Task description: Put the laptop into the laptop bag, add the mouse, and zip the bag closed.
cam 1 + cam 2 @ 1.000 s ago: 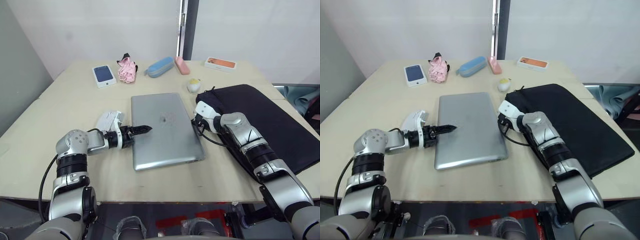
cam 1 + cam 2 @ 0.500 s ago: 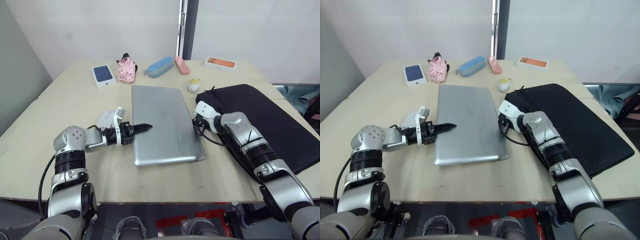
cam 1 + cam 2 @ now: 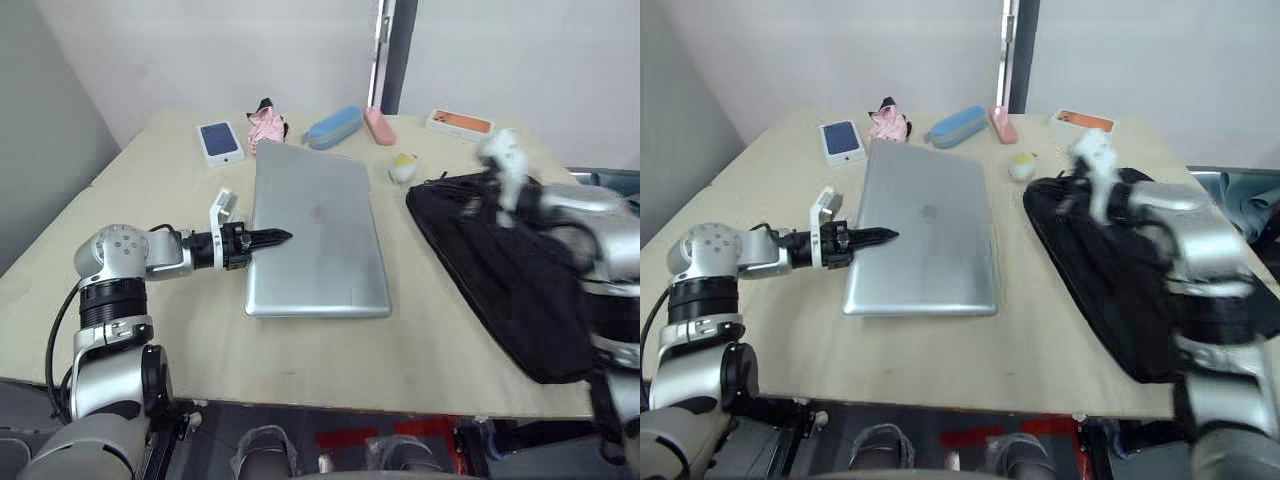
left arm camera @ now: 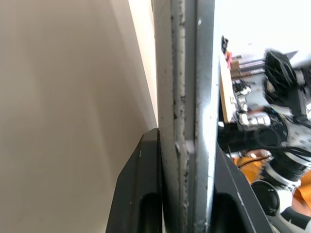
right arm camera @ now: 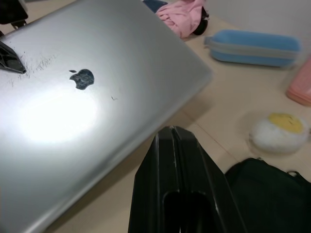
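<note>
At the table's left, the left fingers (image 3: pixel 270 239) clamp the laptop (image 3: pixel 318 232) edge; the right fingers (image 5: pixel 175 145) are pressed together, empty.

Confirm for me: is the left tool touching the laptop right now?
Touching. In the left wrist view the left tool has one black finger on each face of the laptop edge, clamping it.
</note>
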